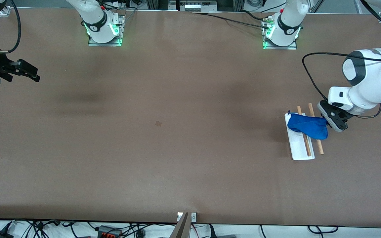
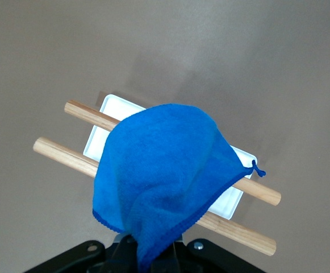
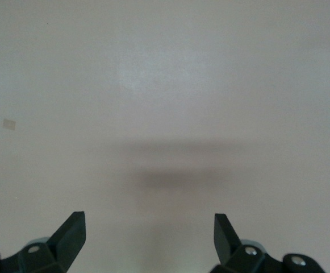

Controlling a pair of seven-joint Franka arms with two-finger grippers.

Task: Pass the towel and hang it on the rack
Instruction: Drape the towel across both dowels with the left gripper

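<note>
Royal-blue towel (image 1: 308, 127) drapes bunched over rack (image 1: 299, 150); loop tag showing.

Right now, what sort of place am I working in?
Most likely a robotics lab bench, not a home. Two arm bases are bolted along one edge of a bare brown table, and cables and power strips run beneath the edge nearest the front camera. The only props are a small rack and a blue towel.
</note>
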